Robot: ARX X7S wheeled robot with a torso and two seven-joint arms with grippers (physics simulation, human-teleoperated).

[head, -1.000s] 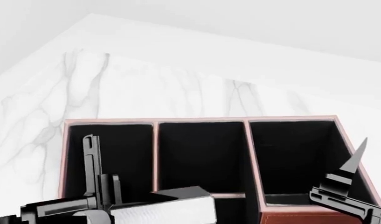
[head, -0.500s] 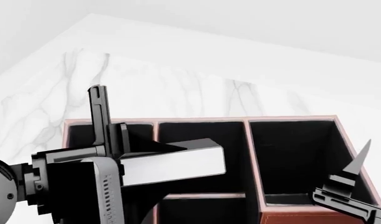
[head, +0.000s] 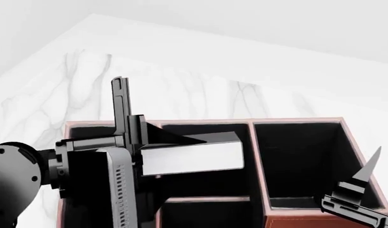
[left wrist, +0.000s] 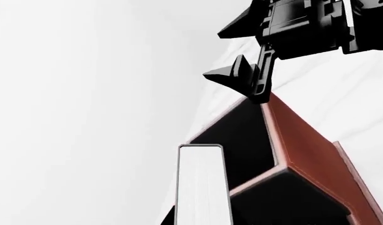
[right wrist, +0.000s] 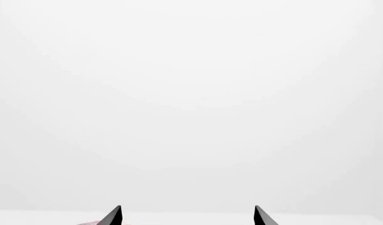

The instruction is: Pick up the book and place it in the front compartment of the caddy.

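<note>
Firmly, left end effector (head: 143, 142) clamps the book (head: 194, 156) above the caddy (head: 257, 161).

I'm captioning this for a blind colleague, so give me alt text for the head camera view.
The left gripper holds the book in the air, page edges showing, over the caddy and its black-lined sections. The right gripper hangs at the caddy's right end, on a white marble table.

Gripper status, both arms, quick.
Left gripper: shut on the book, held above the caddy.
Right gripper: open, holding nothing.
</note>
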